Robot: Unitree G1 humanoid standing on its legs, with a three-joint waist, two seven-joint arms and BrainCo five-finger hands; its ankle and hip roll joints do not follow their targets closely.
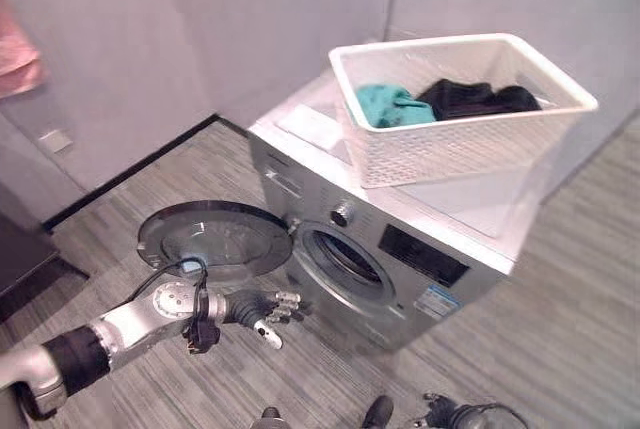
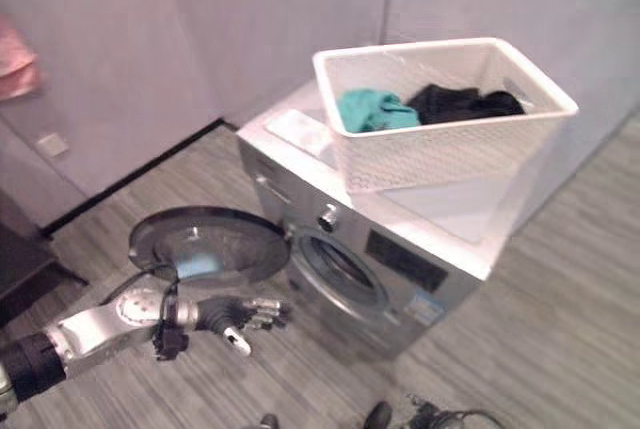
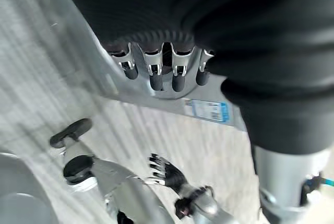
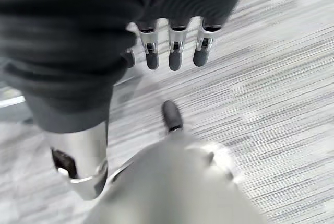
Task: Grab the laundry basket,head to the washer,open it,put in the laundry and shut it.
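Laundry basket (image 1: 470, 139), white with perforated walls, stands on top of the washer (image 1: 400, 249), toward the machine's right-hand end, level, so that its open mouth faces straight up. Inside it lie a teal garment (image 1: 392, 106) at the left and a black garment (image 1: 472, 98) beside it at the right, the two touching near the middle of the basket. The washer is silver-grey with a white top, set in the corner between two pale walls, and its round door (image 1: 213, 239) is swung fully open to the left, standing upright, so the dark drum opening (image 1: 345, 261) is exposed. A control knob (image 1: 342, 214) sits above the opening and a dark display panel (image 1: 420, 254) runs to its right. The left hand (image 1: 262, 311) hangs low in front of the washer, just below the open door and left of the drum opening, its fingers straight and slightly spread, holding nothing and touching nothing. The right hand (image 4: 172, 46) hangs over the striped grey floor (image 1: 560, 319), its fingers straight and relaxed, also empty. A pink cloth (image 1: 18, 54) hangs on the wall at the far left.
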